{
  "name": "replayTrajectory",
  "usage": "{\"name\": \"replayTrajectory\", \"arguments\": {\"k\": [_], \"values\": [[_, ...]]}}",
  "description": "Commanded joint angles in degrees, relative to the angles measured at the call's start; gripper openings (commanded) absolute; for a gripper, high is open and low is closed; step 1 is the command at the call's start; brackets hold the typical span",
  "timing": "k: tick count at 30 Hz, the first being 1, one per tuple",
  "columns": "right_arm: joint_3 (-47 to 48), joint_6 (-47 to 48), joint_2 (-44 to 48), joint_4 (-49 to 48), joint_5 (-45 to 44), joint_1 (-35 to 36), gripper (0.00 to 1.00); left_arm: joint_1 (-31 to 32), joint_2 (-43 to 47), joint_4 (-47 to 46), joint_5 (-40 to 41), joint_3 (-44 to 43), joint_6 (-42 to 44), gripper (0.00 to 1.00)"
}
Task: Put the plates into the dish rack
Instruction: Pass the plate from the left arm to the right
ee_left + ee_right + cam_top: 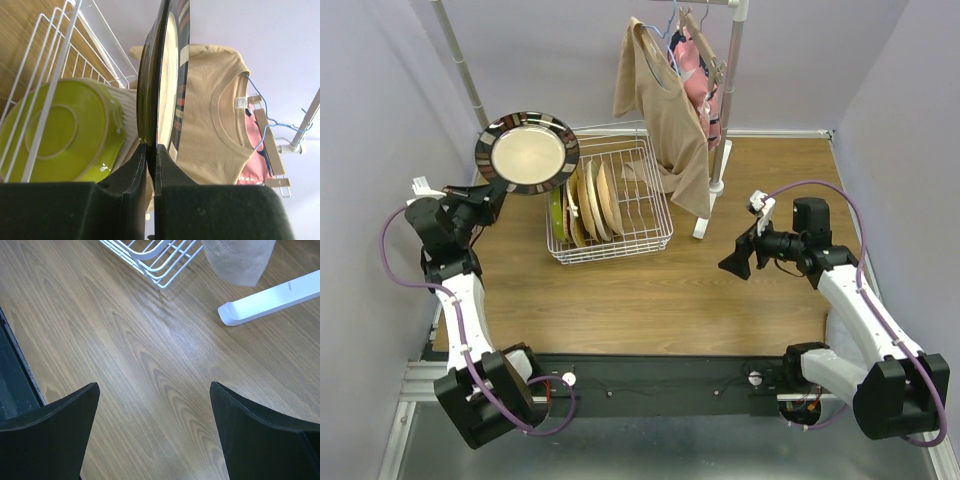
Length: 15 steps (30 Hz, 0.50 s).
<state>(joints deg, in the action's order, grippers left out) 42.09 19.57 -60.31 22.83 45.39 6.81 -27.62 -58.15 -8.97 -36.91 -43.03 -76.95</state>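
Counter [720,290]: open wood between dish rack [642,210] and right gripper [733,262], fingers spread.
Left gripper [498,190]: pinching dark-rimmed plate [527,152] edge, above rack's left end.
Left wrist and top views: lime plate [60,132] racked.

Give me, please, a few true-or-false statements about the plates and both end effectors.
1. The left end effector grips the dark-rimmed plate by its rim. True.
2. The dish rack holds no plates. False: several stand upright in its left part, a lime plate among them.
3. The right end effector is open and holds nothing. True.
4. The dark-rimmed plate is slotted into the rack. False: it is held in the air beside the rack's far left corner.
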Motion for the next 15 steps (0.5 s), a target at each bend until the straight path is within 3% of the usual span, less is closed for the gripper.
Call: {"name": "replayTrajectory", "arguments": {"k": [1,15], "values": [[2.4,-0.6,-0.2,1.0,3.7,0.4,1.0,2.4,3.0,-9.4,-0.4,-3.7,-3.0,0.0],[10.4,-4.4,-1.5,6.6,9.6,0.4,1.0,10.8,7.3,-11.1,0.3,-1.1,-5.1,0.0]]}}
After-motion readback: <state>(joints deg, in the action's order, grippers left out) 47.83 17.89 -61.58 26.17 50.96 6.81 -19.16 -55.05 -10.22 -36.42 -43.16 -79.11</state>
